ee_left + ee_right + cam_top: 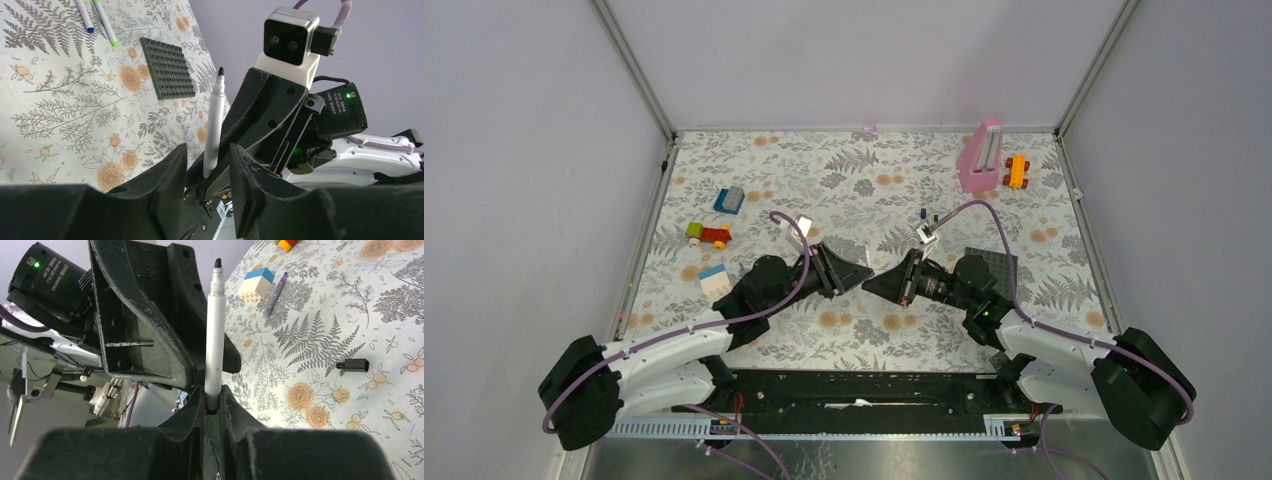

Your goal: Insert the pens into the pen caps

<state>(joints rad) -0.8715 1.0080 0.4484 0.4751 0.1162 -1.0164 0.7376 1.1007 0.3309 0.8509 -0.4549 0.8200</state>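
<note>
Grips black-tipped pen [215, 340] by its rear end in closed right fingers [192, 412], tip pointing outward. Sets open left fingers [167, 170] either side of same barrel; contact not discernible. Blocks right wrist view leftward with left wrist housing [135, 315]. Finds black cap [352, 365] flat on worktop [320, 432], well apart; blue-tipped pen [84, 16] and green-tipped pen [106, 24] near grey baseplate [167, 67].
</note>
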